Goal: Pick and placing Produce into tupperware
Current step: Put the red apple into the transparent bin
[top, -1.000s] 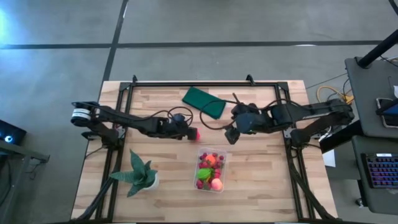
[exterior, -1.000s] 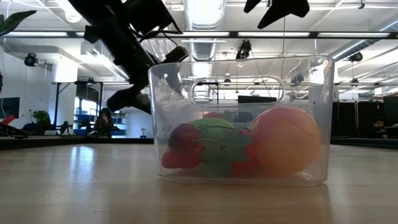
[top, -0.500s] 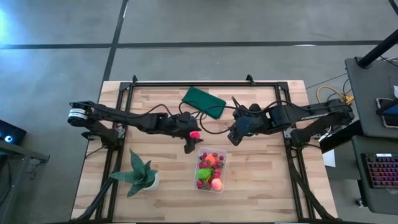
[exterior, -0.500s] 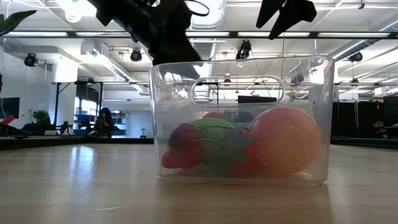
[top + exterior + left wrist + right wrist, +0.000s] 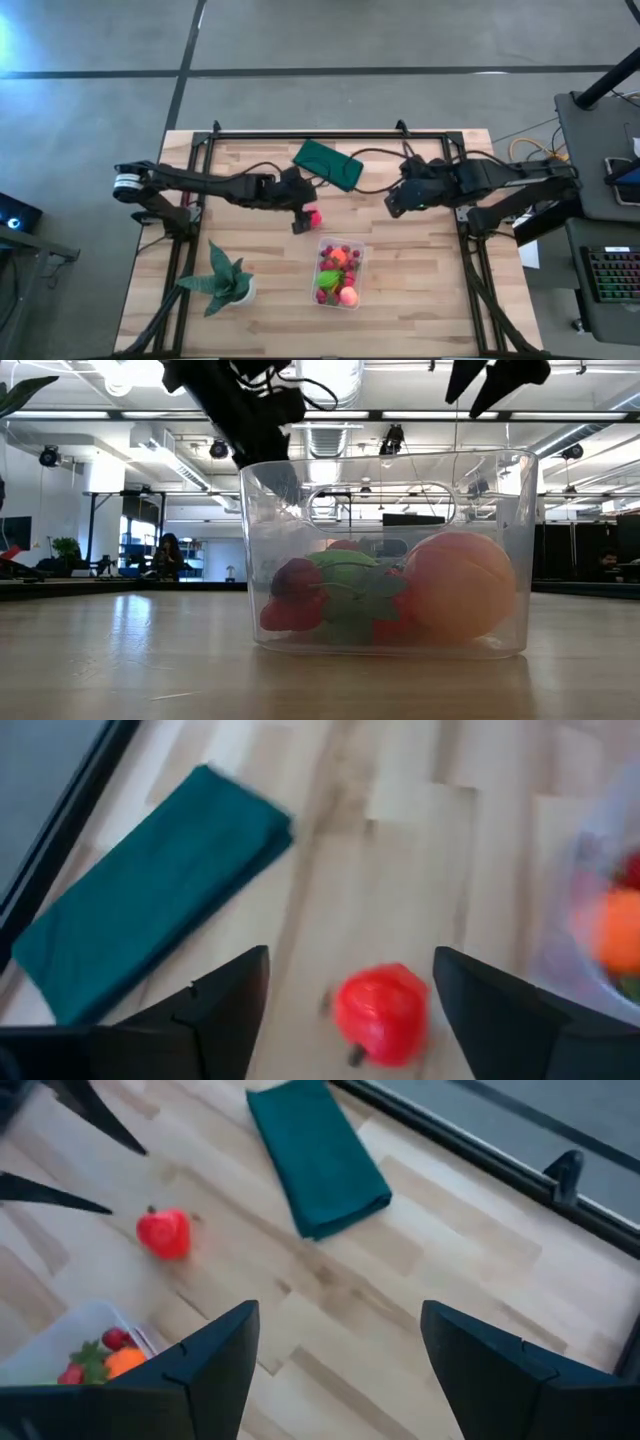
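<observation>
red produce (image 5: 381,1012) below open left pincer (image 5: 350,1005) fingers

Bare tabletop (image 5: 420,270) right of tupperware (image 5: 339,272)

Red produce piece (image 5: 381,1013) blurred in left wrist view, kind not clear; tupperware (image 5: 600,910) cut by frame edge there; both grippers cut off at top edge in low view; berries (image 5: 331,252) too small to count

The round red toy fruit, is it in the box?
Out. The round red toy fruit lies on the wooden table, beside the clear plastic box.
</observation>
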Controlling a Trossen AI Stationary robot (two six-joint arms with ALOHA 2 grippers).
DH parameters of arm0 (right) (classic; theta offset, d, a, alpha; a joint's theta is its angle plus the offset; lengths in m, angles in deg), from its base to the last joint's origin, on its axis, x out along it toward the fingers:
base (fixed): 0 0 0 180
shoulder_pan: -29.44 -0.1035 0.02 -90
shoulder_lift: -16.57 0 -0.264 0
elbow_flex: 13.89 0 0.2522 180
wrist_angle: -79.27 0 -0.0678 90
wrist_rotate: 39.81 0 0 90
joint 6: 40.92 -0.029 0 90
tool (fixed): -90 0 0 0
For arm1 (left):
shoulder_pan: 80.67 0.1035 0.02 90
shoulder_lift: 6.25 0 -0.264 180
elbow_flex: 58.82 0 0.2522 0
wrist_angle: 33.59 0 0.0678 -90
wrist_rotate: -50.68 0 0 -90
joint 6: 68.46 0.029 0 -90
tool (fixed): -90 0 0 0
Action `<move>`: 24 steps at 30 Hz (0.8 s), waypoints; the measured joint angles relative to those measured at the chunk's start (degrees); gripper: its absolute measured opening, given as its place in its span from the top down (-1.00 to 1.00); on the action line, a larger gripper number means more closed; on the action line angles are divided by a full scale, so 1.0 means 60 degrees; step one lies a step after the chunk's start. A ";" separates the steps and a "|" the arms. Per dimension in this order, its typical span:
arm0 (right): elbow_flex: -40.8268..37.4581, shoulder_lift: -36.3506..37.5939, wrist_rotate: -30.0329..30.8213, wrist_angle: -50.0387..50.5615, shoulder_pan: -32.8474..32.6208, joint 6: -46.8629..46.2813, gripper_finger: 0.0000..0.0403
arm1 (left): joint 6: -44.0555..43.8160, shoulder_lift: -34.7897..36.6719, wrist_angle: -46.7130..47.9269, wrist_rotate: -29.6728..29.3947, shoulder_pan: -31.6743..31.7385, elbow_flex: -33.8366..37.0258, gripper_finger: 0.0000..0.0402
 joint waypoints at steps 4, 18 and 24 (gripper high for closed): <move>-0.0021 0.0284 0.0411 0.0034 0.0003 -0.0141 -0.34 | -0.0356 -0.0358 0.0443 -0.0044 0.0335 -0.0194 -0.47; -0.0197 0.0469 0.0574 0.0224 0.0189 -0.0298 -0.34 | 0.2860 -0.0815 0.0690 0.1481 0.0285 -0.0315 -0.54; -0.0427 0.0471 0.0607 0.0211 0.0191 -0.0307 -0.34 | 0.2800 -0.0826 0.0687 0.1810 0.0297 -0.0092 -0.55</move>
